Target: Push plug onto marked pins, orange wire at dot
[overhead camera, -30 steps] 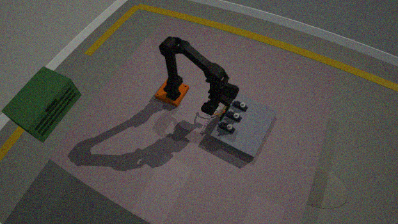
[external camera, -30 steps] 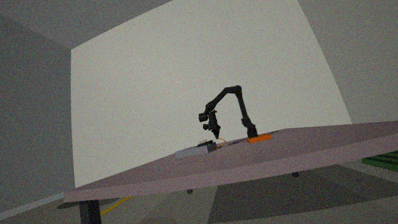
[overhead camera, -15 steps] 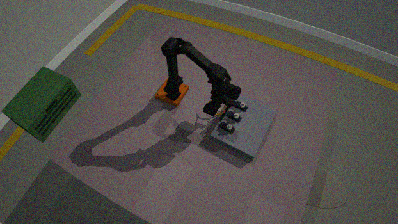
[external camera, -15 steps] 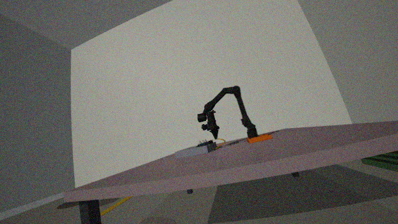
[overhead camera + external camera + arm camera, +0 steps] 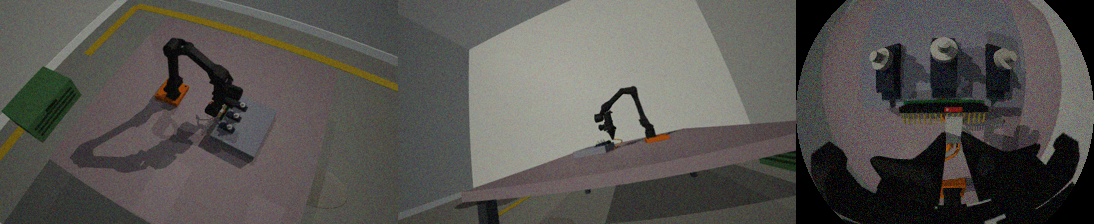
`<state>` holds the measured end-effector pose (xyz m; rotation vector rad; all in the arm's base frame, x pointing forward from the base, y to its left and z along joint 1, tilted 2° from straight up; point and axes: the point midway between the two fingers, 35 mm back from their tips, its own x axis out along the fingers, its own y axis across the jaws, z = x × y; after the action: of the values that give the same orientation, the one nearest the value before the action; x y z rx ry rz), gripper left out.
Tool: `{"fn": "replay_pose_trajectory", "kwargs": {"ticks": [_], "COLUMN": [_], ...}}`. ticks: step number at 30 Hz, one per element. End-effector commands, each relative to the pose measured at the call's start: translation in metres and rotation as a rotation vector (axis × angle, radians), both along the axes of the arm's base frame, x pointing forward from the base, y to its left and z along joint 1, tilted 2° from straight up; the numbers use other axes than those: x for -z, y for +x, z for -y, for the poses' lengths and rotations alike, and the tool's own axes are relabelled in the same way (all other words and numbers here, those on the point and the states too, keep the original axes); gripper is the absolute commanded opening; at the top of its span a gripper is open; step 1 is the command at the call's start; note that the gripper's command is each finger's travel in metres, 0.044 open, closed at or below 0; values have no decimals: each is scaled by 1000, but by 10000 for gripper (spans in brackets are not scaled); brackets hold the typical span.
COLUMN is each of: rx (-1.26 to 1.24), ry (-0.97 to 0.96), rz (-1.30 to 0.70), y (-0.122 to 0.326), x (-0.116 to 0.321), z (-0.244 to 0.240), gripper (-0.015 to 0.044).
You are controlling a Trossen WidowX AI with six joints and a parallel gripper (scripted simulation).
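Note:
My gripper is shut on the pale flat plug. In the wrist view the plug points at the row of gold pins, below the red band, which has a pale dot at its left end. The plug's far end overlaps the middle pins; I cannot tell whether they are inside its holes. A bit of orange shows at its lower end. Orange wire loops below the fingertips. The holder is a blue-grey block.
Three dark servos with white horns stand on the holder: left, middle and right in the wrist view. The arm's orange base is behind the gripper. A green box is at the left.

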<state>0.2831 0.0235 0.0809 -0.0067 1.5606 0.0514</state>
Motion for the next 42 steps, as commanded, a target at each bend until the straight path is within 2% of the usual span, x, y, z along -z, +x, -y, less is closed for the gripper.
{"fn": "replay_pose_trajectory", "kwargs": {"ticks": [1, 10, 19, 27, 42], "rx": [-2, -2, -2, -2, -2], "ry": [5, 5, 5, 5, 5], "rz": [4, 5, 4, 4, 4], "y": [4, 9, 4, 3, 3], "x": [-1, -1, 1, -57, -57], "z": [-1, -1, -1, 1, 1], "gripper": [0, 0, 236, 440, 440]}}
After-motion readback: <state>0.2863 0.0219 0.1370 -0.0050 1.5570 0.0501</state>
